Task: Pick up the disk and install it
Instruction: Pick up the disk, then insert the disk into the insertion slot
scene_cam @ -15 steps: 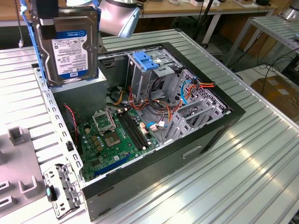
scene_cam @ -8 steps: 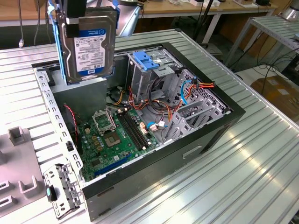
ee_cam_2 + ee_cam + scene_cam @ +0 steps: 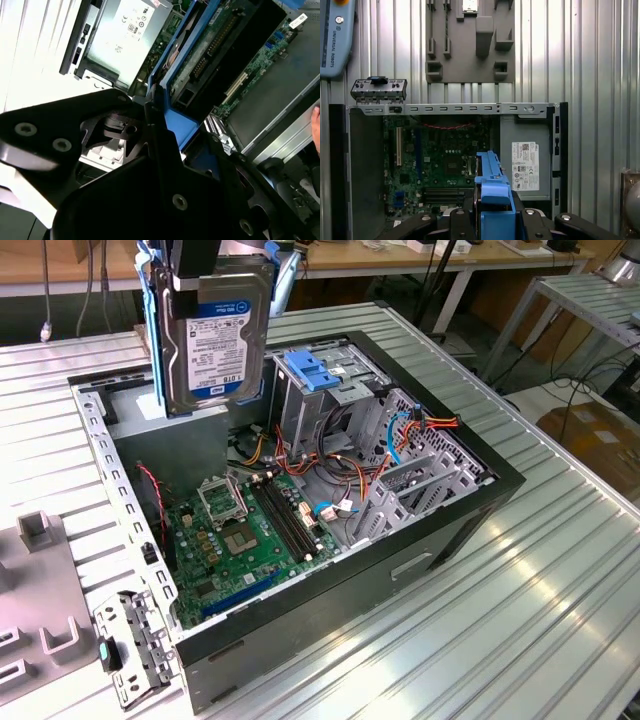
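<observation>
- My hand (image 3: 195, 275) is cut off by the exterior view's top edge.
- The disk (image 3: 215, 340) I grip hides part of the grey box (image 3: 135, 412) behind it.

Open computer case (image 3: 330, 615), motherboard (image 3: 240, 540) exposed, lies on ribbed metal table (image 3: 500, 640).

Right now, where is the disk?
In the exterior view the disk hangs upright in the gripper, above the open computer case, to the exterior view's left of the drive cage with its blue clip.
</observation>
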Robot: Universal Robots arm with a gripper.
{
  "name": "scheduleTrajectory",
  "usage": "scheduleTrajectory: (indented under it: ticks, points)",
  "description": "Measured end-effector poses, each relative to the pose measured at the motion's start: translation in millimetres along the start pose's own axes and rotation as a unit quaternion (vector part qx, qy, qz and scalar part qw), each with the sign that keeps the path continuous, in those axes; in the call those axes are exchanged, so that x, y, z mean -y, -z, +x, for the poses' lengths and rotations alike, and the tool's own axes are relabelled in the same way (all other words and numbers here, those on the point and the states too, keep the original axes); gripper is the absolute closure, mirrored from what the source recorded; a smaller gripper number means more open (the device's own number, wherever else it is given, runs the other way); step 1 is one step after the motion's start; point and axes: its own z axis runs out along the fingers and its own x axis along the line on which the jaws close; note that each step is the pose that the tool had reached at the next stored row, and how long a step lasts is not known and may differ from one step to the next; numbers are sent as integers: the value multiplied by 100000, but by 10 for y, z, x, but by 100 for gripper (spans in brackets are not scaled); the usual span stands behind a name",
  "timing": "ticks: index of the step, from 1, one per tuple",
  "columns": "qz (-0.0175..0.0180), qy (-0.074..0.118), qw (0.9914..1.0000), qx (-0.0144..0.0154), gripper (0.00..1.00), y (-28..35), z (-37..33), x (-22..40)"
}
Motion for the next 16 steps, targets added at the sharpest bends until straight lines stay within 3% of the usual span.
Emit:
scheduleTrajectory:
  ticks: [12, 16]
  points:
    - [-2, 15, 100000, -2, 63, 0, 18, 8]
    - [-1, 7, 100000, -2, 63, -1, 90, 9]
